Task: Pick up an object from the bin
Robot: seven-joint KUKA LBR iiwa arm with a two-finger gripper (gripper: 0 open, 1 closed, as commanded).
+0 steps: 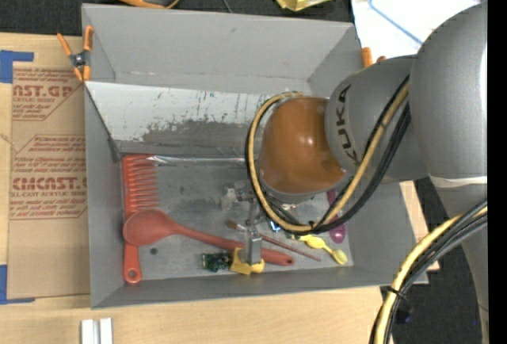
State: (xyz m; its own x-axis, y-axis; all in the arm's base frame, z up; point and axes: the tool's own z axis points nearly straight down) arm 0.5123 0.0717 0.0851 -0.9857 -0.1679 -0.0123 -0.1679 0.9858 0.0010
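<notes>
Near the front of the bin [198, 105], the gripper [253, 249] is down at the handle of the red spoon [198, 238], beside a small yellow piece [247, 265]. Whether it is open or closed I cannot tell, and nothing looks lifted yet.

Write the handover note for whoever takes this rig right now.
Gripper: low near the front of the bin; I cannot tell whether it is open or shut.
Things: a small yellow piece lies right under it, beside the handle of the red spoon. A small green piece lies just to the left, and a red comb by the left wall.
Done: nothing lifted.
Left: grasp one thing and raise it.
</notes>
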